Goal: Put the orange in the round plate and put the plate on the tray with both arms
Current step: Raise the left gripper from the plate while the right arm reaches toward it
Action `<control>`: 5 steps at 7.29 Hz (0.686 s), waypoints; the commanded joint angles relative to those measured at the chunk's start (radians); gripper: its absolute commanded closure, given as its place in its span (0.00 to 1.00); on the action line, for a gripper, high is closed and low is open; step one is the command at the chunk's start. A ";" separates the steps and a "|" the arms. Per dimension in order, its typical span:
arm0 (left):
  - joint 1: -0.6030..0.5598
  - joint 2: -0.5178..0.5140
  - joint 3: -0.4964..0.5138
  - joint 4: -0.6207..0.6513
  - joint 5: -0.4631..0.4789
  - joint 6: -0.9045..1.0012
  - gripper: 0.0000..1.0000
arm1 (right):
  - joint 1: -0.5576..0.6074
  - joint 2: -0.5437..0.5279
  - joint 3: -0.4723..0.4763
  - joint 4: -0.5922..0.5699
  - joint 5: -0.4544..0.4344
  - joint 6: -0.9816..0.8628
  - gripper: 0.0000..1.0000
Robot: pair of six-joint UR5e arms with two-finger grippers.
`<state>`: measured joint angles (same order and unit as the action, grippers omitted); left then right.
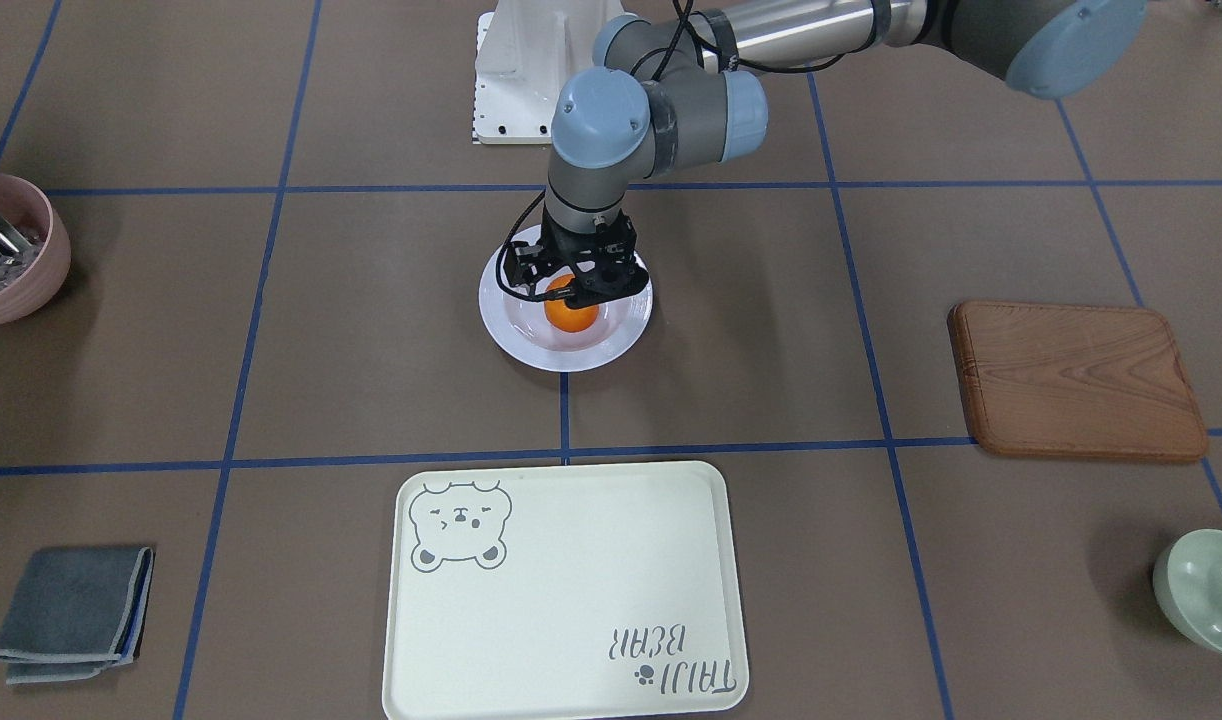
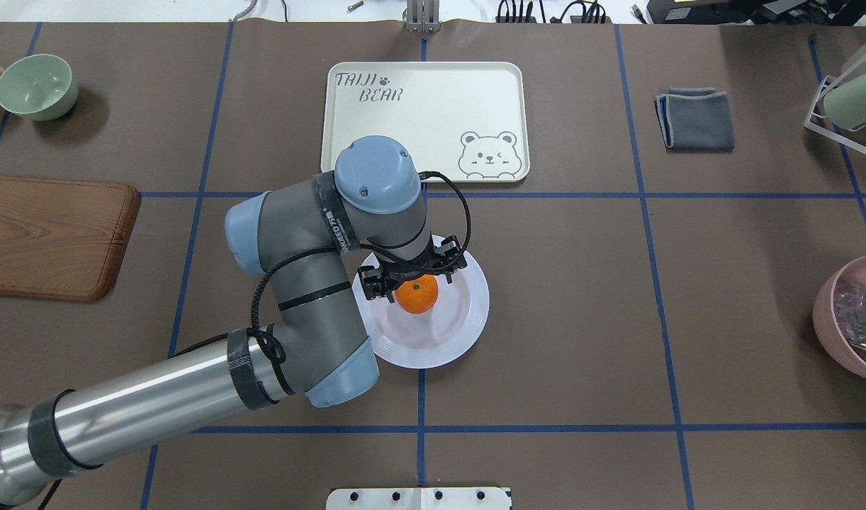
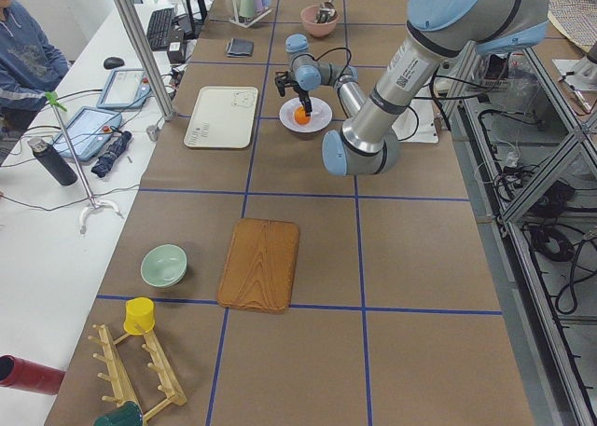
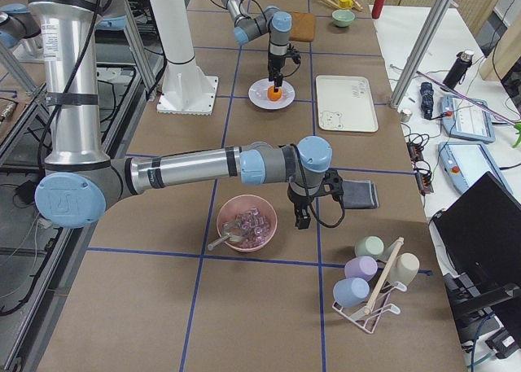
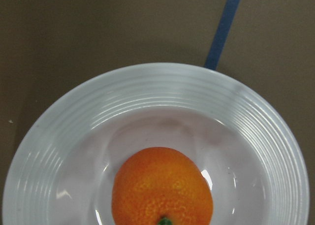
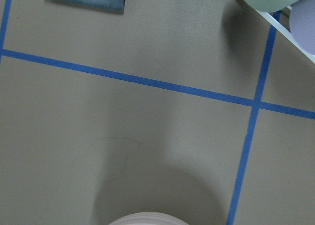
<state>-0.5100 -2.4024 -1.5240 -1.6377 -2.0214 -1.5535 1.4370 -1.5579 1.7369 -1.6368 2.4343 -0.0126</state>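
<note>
The orange (image 1: pixel 572 314) (image 2: pixel 417 296) (image 5: pixel 162 185) rests in the sunken centre of the round plate (image 1: pixel 566 360) (image 2: pixel 468 312) (image 5: pixel 147 87), mid-table. My left gripper (image 1: pixel 571 283) (image 2: pixel 414 275) points straight down over it, open, its fingers low beside the top of the fruit. The cream tray (image 1: pixel 571 600) (image 2: pixel 419 127) lies bare one grid square beyond the plate. My right gripper (image 4: pixel 301 219) hangs above the table by the pink bowl (image 4: pixel 246 223), wide open.
A wooden board (image 1: pixel 1076 380) and a green bowl (image 1: pixel 1206 590) lie on the left arm's side. A folded grey cloth (image 1: pixel 71 610) and a cup rack (image 4: pixel 370 286) are on the right arm's side.
</note>
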 commanded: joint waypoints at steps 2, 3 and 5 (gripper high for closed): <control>-0.080 0.132 -0.220 0.061 -0.003 0.010 0.03 | -0.053 0.067 0.001 0.011 0.199 0.240 0.00; -0.097 0.138 -0.220 0.059 -0.005 0.012 0.03 | -0.102 0.073 0.000 0.126 0.200 0.375 0.00; -0.134 0.147 -0.219 0.059 -0.005 0.015 0.03 | -0.244 0.094 -0.023 0.482 0.151 0.810 0.00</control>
<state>-0.6199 -2.2624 -1.7405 -1.5788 -2.0255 -1.5408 1.2788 -1.4812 1.7266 -1.3596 2.6128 0.5359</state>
